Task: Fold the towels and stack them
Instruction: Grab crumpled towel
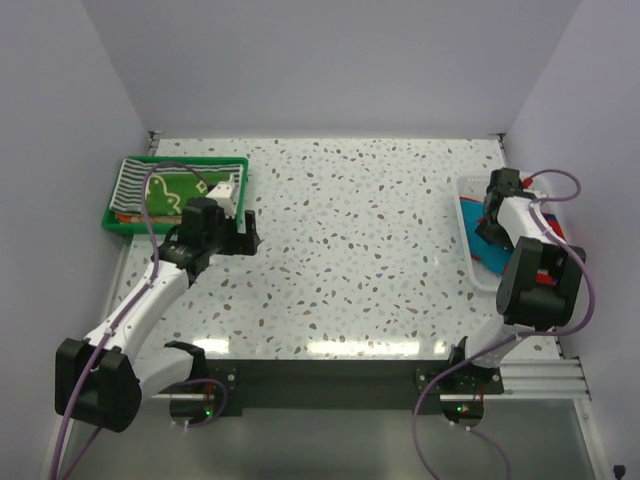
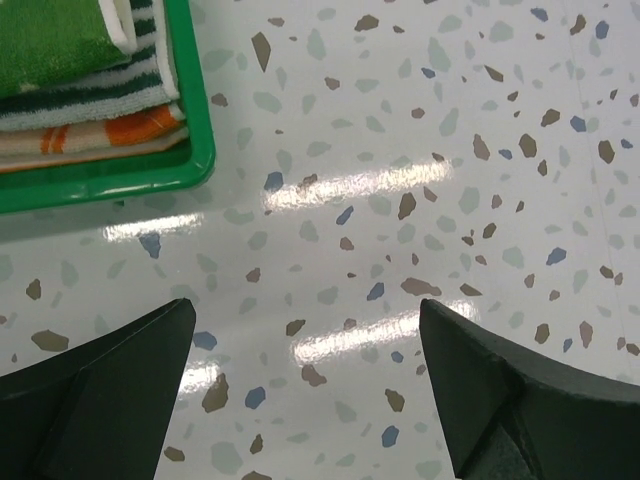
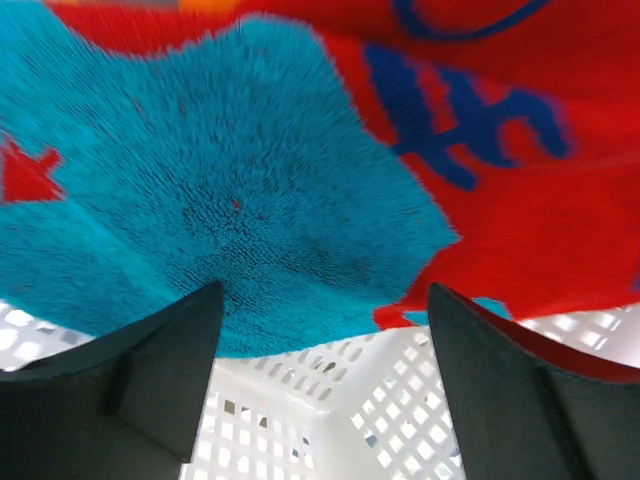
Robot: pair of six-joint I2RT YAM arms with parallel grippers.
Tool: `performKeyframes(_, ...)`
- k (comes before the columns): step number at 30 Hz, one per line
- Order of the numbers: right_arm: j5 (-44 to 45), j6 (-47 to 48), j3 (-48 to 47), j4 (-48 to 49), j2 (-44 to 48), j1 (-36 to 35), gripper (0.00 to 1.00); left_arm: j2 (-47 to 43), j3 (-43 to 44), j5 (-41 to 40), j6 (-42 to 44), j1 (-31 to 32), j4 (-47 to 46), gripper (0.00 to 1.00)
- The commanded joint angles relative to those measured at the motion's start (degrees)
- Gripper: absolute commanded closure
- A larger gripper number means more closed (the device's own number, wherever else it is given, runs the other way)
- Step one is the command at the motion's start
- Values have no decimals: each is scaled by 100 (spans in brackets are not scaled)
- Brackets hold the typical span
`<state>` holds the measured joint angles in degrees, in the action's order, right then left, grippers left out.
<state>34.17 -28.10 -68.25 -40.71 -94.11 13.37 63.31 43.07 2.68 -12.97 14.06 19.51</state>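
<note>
From above, the right gripper [image 1: 497, 205] sits in the white basket [image 1: 466, 215]; left wrist: the left gripper [image 2: 308, 380] is open and empty, the folded stack [image 2: 80, 90] ahead and off to one side of its fingers [image 2: 100, 400]; right wrist: fingers [image 3: 130, 380] spread, seemingly just short of the red-and-teal towel [image 3: 250, 180], so push in and pinch one layer.

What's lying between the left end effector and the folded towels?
Left wrist view: only bare speckled table and the green tray rim lie between left end effector and folded towels.

Left arm [image 1: 150, 290] stretched forward, left gripper [image 2: 307, 325] angled down, jaws wide apart, right arm [image 1: 535, 280] bent upward, right gripper [image 3: 325, 300] pointing down, jaws wide apart
</note>
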Motion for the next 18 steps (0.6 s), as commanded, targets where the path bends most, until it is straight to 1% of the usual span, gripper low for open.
performKeyframes(1, -244, -275, 206, 475, -230, 52, 18, -82, 17, 145, -39, 44, -580, 0)
performKeyframes(3, -349, -267, 286, 590, -468, 61, 23, -56, 9, 128, -30, 44, -588, 0)
performKeyframes(4, -376, -275, 294, 616, -538, 61, 29, -55, 0, 110, -30, 44, -588, 0)
performKeyframes(6, -368, -223, 338, 661, -714, 70, 38, -12, -9, 101, -21, 35, -597, 0)
performKeyframes(7, -350, -205, 356, 704, -741, 78, 53, 6, -9, 101, -21, 44, -606, 0)
performKeyframes(9, -324, -126, 400, 740, -697, 70, 71, 32, -9, 101, -21, 44, -606, 0)
performKeyframes(10, -306, -100, 417, 748, -645, 70, 88, 50, -9, 101, -12, 44, -615, 0)
performKeyframes(11, -297, -21, 409, 749, -592, 70, 95, 59, -9, 119, -21, 44, -615, 0)
performKeyframes(12, -280, 14, 400, 731, -478, 70, 100, 76, -9, 128, -21, 44, -623, 0)
performKeyframes(14, -253, 120, 348, 722, -355, 70, 100, 94, -9, 136, -12, 44, -632, 0)
performKeyframes(18, -420, 357, 119, 644, 172, -26, 100, 129, -9, 154, -12, 44, -659, 0)
